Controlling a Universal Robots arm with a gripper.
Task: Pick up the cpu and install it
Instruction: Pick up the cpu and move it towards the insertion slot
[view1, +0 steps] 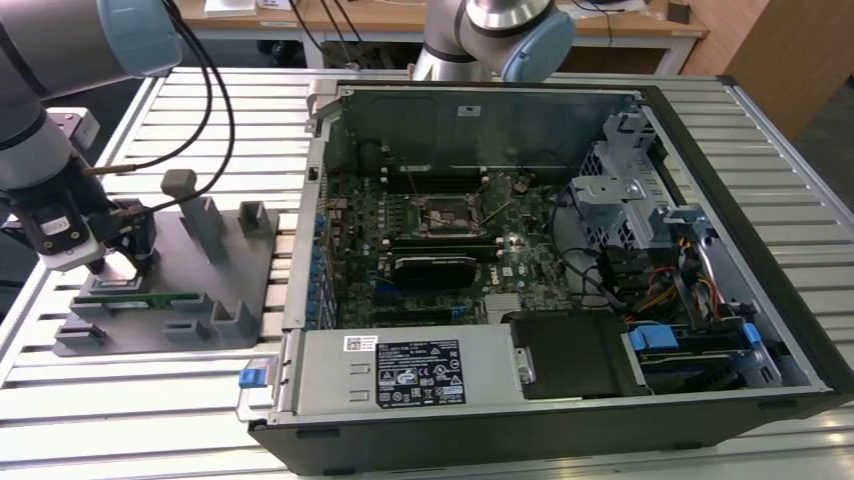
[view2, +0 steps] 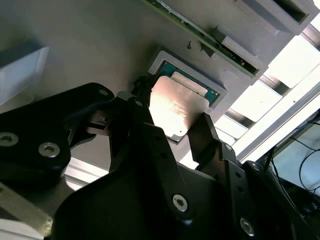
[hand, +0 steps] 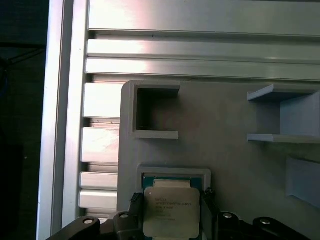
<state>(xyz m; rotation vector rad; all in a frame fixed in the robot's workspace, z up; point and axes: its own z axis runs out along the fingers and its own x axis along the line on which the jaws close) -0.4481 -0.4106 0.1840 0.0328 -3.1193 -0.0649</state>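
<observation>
From my station I have the gripper (view1: 114, 268) down on the grey holder plate (view1: 260, 275), which lies on the slatted aluminium table (view1: 147, 400) at the exterior view's left, just beside the open computer case (view1: 481, 110). In both wrist views the two black fingers (hand: 136, 200) are pressed in on opposite edges of the cpu (hand: 171, 212), pinching it between them. Its silver top faces up and catches the light in the second wrist view (view2: 177, 107). The chip sits over its square framed pocket (hand: 172, 175) near the edge of the holder. A band of the chip's own teal-green board shows on the far side of its silver top. I cannot tell whether it rests in the pocket or hangs just above it. A long green memory stick (view1: 140, 298) lies in its slot on the holder, just beside the gripper on the near side. The black-framed socket (view1: 437, 213) sits in the middle of the motherboard inside the case, well apart from the chip, to the exterior view's right.
</observation>
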